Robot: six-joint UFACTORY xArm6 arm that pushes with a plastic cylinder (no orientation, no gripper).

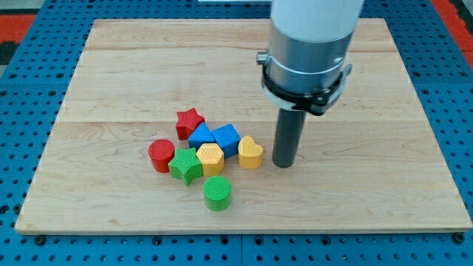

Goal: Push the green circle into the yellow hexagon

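Observation:
The green circle [217,193] lies on the wooden board, at the view's bottom of the block cluster and a little apart from it. The yellow hexagon [211,158] sits just above it, in the middle of the cluster, with a small gap between the two. My tip [284,164] rests on the board to the view's right of the cluster, close beside the yellow heart [250,152] and up and to the right of the green circle.
Around the hexagon lie a green star [185,165], a red circle [161,155], a red star [189,122] and two blue blocks [226,137], [199,137]. The wooden board [111,74] lies on a blue pegboard table.

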